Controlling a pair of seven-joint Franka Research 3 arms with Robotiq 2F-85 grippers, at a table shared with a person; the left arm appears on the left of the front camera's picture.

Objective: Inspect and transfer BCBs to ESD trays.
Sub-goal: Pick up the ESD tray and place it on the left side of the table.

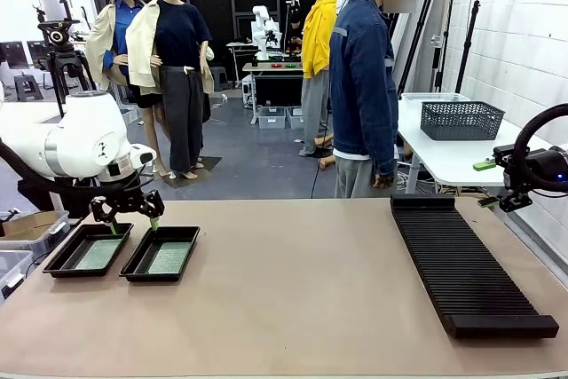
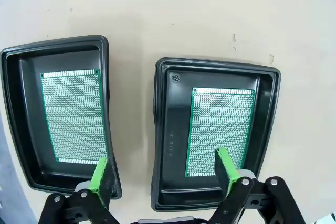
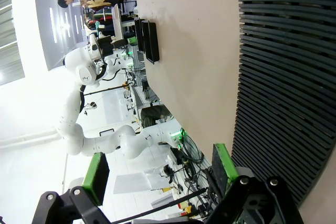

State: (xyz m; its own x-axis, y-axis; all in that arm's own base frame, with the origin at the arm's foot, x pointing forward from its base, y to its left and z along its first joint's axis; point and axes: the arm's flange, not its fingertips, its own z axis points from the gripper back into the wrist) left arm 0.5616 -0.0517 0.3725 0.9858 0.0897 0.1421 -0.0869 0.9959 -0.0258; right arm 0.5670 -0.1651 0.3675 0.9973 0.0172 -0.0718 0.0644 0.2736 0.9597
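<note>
Thin green circuit boards (image 2: 220, 129) are lying in both glossy black trays (image 2: 163, 129); the left gripper (image 2: 164, 174), jaws released, is hovering low and risking clipping a rim.

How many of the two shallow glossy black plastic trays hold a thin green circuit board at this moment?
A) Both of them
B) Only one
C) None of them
A: the left wrist view shows one thin green circuit board lying flat in one shallow glossy black plastic tray and another board in the second tray.
</note>
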